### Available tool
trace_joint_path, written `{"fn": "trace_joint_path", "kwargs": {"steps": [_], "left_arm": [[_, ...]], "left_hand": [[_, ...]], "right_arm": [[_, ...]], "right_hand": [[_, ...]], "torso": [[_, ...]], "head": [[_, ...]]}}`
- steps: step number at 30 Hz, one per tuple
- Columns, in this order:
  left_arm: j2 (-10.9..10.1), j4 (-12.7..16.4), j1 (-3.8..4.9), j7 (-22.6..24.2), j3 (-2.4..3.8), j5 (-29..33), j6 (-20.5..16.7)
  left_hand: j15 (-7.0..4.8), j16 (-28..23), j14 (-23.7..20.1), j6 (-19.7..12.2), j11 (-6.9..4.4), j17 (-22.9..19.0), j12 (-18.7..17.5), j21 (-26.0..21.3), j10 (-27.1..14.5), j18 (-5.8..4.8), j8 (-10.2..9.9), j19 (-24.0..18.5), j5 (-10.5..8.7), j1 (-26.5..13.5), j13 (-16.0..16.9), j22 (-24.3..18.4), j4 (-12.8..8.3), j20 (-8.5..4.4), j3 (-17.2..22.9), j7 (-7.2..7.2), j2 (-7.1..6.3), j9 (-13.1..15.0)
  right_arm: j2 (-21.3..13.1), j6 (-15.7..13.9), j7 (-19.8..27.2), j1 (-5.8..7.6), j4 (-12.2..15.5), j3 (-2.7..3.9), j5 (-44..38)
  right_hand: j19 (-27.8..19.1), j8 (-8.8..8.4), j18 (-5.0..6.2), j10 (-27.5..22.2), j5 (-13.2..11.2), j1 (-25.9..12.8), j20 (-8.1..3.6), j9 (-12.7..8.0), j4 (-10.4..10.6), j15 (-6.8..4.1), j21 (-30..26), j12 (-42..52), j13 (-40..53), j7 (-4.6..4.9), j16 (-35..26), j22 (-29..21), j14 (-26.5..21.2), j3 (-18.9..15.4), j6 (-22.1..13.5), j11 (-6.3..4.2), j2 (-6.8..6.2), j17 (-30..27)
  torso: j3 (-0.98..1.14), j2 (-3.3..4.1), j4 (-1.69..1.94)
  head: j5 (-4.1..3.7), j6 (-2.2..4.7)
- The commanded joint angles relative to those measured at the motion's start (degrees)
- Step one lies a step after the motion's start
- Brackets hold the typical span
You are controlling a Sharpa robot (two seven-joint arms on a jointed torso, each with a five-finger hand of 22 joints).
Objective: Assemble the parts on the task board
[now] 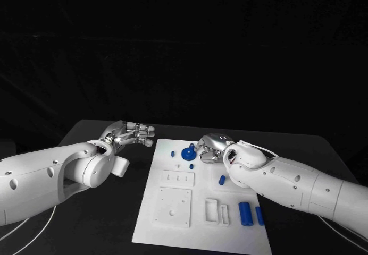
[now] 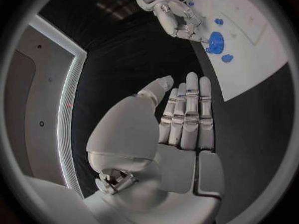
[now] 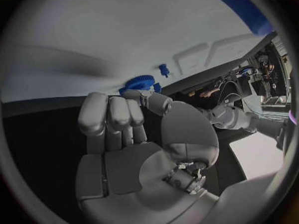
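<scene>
The right robot hand (image 1: 211,150) hangs over the far end of the white rectangular task board (image 1: 201,228), fingers curled close beside the small blue toothed gear (image 1: 187,155) standing there; whether they pinch it cannot be told. The left robot hand (image 1: 132,134) holds nothing, fingers straight and together, above the black desk (image 1: 100,212) just off the board's far left corner. Risk: an uncertain hold could tip the gear against the small blue peg (image 1: 173,154) beside it.
</scene>
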Motion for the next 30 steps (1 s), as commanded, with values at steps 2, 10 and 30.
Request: {"fn": "trace_joint_path", "kwargs": {"steps": [2, 10, 30], "left_arm": [[0.1, 0.2, 0.14, 0.4, 0.05, -0.1, 0.3], [0.1, 0.1, 0.14, 0.4, 0.06, -0.1, 0.3], [0.1, -0.9, 0.13, 1.9, 0.04, -0.3, 1.6]], "left_hand": [[-0.09, 0.1, 0.1, -0.1, -0.04, 0.1, -0.1, 0.2, -0.3, 0.64, -0.2, -0.4, 0.25, -0.5, 0.1, 0.1, -0.2, 0.01, 0.2, -0.02, 0.13, 0.0], [-0.09, 0.1, 0.1, -0.1, -0.04, 0.1, -0.1, 0.2, -0.3, 0.64, -0.2, -0.4, 0.25, -0.5, 0.1, 0.1, -0.2, 0.01, 0.2, -0.02, 0.13, 0.0], [0.0, 0.2, 0.0, -0.2, -0.04, 0.1, -0.1, -2.2, -0.3, 0.48, -0.2, 0.9, -2.55, -0.9, 0.1, -1.0, -0.4, 0.2, -1.3, -0.11, -0.46, 0.0]], "right_arm": [[0.4, 5.1, -0.2, -0.02, -0.4, 0.0, -0.7], [0.4, 3.1, -0.5, -0.02, 0.0, -0.01, -1.0], [-8.8, -6.5, 9.5, 0.06, 5.8, 4.32, 15.0]], "right_hand": [[0.9, -0.2, 0.12, -0.1, -0.1, -0.2, -0.47, 0.0, 0.0, -0.4, 0.3, -0.2, 0.0, -0.21, -0.4, 7.3, 0.0, 0.4, -0.3, -0.43, 0.28, 0.0], [0.9, -0.17, 0.08, 0.0, 0.5, -0.2, -0.55, 0.0, -0.1, -0.43, 0.7, 0.0, 0.1, -0.08, -0.3, 7.3, 0.0, 0.5, 0.0, -0.4, 0.21, 0.2], [1.8, -0.24, 0.58, 1.1, -18.8, 13.4, 2.51, -0.1, 5.8, 2.52, -1.1, 1.4, 0.8, 2.61, 0.4, 6.5, 0.5, -35.6, 2.1, 2.95, -2.25, 0.3]], "torso": [[0.0, -0.03, -0.06], [0.04, -0.06, -0.13], [0.39, -0.15, -0.68]], "head": [[0.18, 0.05], [0.34, 0.11], [-1.26, 0.7]]}}
